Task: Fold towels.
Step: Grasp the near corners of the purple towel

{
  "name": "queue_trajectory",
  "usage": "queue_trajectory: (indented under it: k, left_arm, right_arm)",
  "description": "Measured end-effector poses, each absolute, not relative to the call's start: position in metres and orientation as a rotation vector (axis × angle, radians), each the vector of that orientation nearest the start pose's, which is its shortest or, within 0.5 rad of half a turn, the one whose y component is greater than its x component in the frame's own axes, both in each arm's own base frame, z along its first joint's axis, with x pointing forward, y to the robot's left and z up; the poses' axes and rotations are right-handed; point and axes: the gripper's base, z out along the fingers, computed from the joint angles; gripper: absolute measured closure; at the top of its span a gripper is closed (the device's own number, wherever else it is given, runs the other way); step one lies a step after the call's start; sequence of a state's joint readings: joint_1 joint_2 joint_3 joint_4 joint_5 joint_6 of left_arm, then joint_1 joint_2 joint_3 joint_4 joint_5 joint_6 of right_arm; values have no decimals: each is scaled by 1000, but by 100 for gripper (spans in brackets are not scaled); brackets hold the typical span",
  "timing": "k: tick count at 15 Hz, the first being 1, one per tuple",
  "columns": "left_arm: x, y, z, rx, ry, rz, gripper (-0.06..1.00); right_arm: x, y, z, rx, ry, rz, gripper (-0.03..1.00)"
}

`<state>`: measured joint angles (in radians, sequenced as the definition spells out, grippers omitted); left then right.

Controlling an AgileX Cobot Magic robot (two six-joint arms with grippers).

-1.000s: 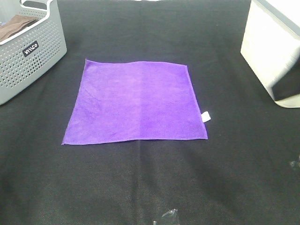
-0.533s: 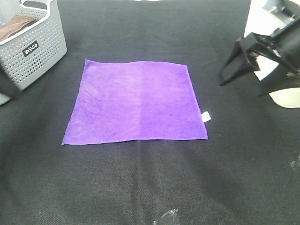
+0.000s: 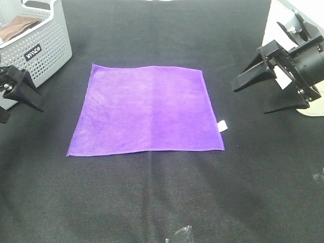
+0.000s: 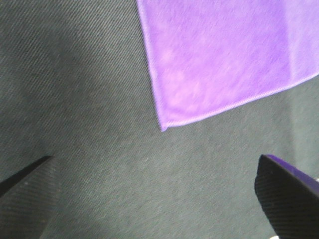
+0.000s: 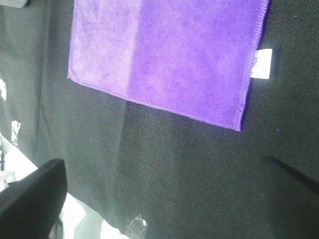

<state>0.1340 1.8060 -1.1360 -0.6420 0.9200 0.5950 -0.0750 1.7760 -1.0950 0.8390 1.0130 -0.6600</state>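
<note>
The purple towel (image 3: 147, 109) lies flat and unfolded in the middle of the black table, with its small white tag (image 3: 221, 126) at the right edge. My left gripper (image 3: 21, 104) is open and empty above the table, left of the towel's left edge. In the left wrist view the gripper (image 4: 155, 157) hangs just off one corner of the towel (image 4: 224, 55). My right gripper (image 3: 249, 100) is open and empty, raised to the right of the towel. The right wrist view shows the towel (image 5: 164, 55), its tag (image 5: 262, 63) and the open gripper (image 5: 162, 160) over bare cloth.
A grey perforated basket (image 3: 35, 50) holding a brown cloth (image 3: 17, 25) stands at the back left, close behind my left gripper. A white box (image 3: 288, 45) stands at the back right behind my right arm. Small clear scraps (image 3: 182, 234) lie at the front edge.
Both arms have come into view: the right from the right side toward the towel, the left at the left edge by the basket. The towel has not moved.
</note>
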Motion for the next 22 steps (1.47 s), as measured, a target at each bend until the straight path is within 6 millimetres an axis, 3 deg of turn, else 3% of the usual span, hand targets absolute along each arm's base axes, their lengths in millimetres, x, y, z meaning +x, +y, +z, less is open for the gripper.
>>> queue_trajectory:
  k: [8, 12, 15, 18, 22]
  left_arm:
    - [372, 1, 130, 25, 2902, -821, -3]
    - [378, 1, 107, 29, 2927, -861, -3]
    - [379, 0, 101, 18, 2925, -891, -3]
    - [379, -1, 101, 22, 2924, -892, -3]
    - [379, -2, 101, 40, 2922, -892, -2]
  right_arm:
    - [352, 29, 129, 17, 2963, 1010, 2]
    - [361, 27, 111, 59, 2964, 964, 2]
    - [377, 41, 104, -15, 2941, 926, 2]
    - [380, 46, 93, -3, 2956, 953, 4]
    - [381, 46, 93, -4, 2956, 953, 4]
